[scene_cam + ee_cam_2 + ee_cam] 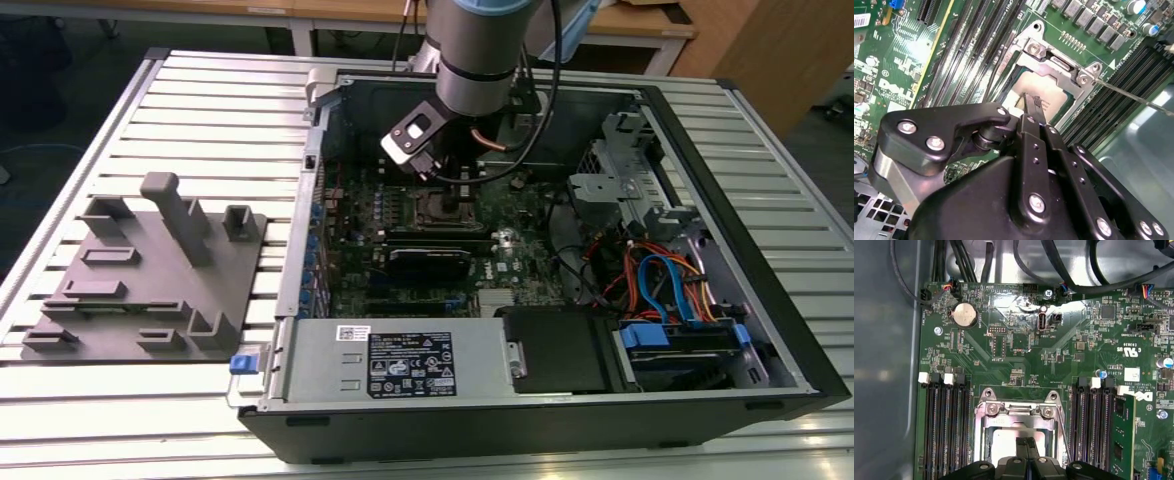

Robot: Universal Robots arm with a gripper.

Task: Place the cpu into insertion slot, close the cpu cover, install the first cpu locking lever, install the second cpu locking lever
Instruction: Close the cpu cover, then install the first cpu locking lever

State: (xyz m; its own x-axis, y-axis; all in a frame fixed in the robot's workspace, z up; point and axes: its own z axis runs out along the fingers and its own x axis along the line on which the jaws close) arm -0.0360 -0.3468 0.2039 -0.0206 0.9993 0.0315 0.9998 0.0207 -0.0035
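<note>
Dull silver-grey cpu (1043, 89) inside the shiny cpu cover (1053, 59) cut-out

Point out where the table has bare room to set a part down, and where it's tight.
Bare slatted table lies between the grey fixture and the near edge, and behind the fixture. Inside the computer case it is crowded: the gripper sits over the cpu, and cables fill the exterior view's right.
</note>
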